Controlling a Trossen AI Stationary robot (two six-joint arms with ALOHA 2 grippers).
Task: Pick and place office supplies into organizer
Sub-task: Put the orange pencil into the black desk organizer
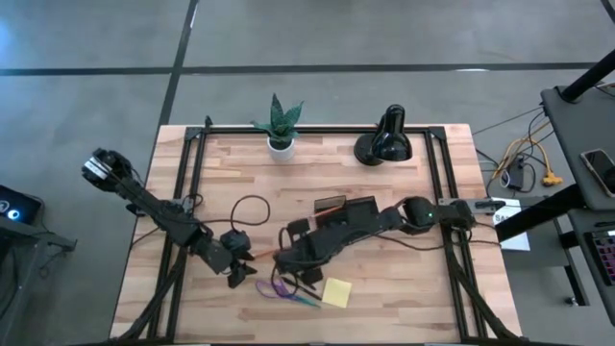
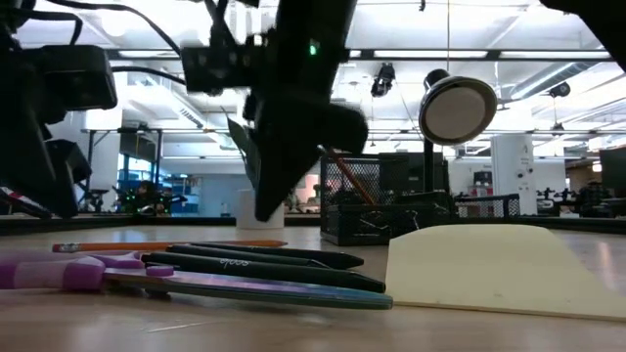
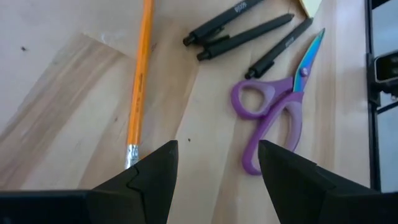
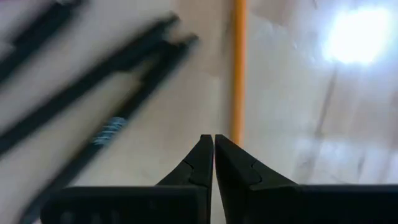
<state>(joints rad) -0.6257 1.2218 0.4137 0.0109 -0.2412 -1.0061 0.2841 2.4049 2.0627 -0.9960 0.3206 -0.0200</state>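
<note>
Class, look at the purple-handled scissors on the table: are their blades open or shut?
Shut. In the left wrist view the purple-handled scissors lie flat, blades together as one tapering point, handle loops side by side.

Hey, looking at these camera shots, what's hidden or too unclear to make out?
- Organizer contents: high view, the right arm crosses over it; low view, too dark.
- Pens: right wrist view, blurred, lettering unreadable.
- Scissors: low view, handles cut off by the picture's edge.
- Pencil tip: left wrist view, runs out of frame.
</note>
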